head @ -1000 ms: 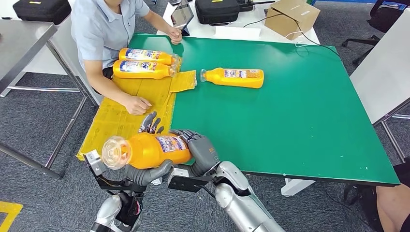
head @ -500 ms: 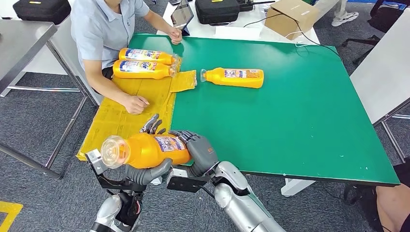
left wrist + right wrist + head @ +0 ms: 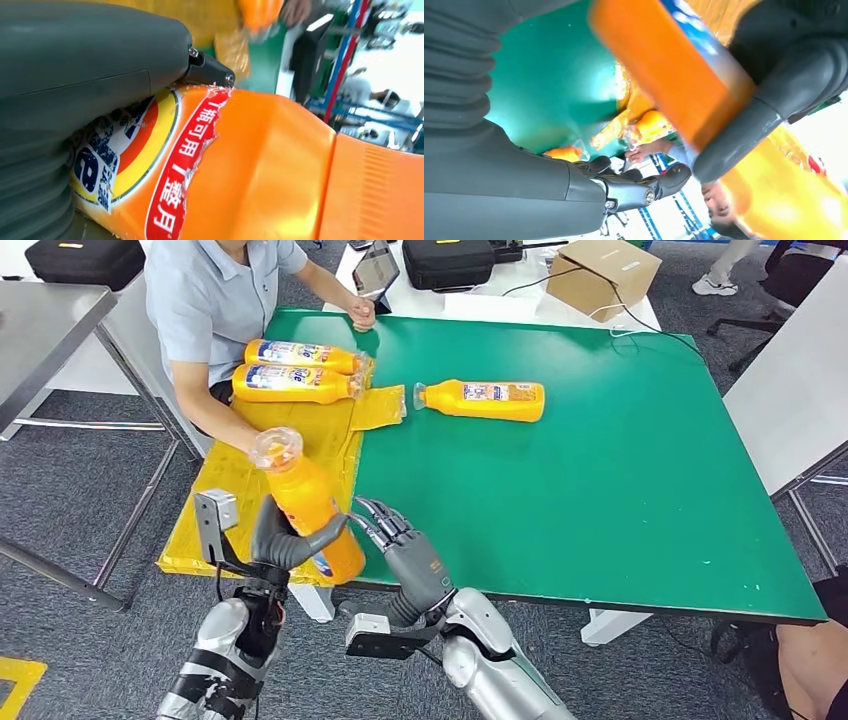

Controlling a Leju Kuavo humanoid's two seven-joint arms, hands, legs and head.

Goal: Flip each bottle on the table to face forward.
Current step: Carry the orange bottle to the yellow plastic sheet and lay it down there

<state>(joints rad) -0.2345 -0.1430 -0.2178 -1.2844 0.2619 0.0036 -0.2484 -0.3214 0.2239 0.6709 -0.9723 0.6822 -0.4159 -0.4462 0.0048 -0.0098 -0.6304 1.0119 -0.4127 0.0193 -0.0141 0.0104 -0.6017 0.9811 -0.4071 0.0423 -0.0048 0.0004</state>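
Head view: we hold one orange plastic detergent bottle (image 3: 305,502) nearly upright in our left hand (image 3: 283,540), whose fingers (image 3: 318,537) wrap its lower body above the near-left corner of the green-matted worktop (image 3: 600,480). Our right hand (image 3: 408,558) hovers just beside it, fingers (image 3: 372,517) spread and grasping nothing. A crinkled yellow plastic sheet (image 3: 225,495) covers the worktop's left strip, where two more orange bottles (image 3: 300,371) lie side by side; a fourth orange bottle (image 3: 482,400) lies flat on the green mat further in. A person in a light blue shirt (image 3: 205,295) sits at the left edge. Behind stand a black case (image 3: 450,262) and a brown cardboard box (image 3: 604,275) on a white table; grey carpet (image 3: 80,510) covers the floor.
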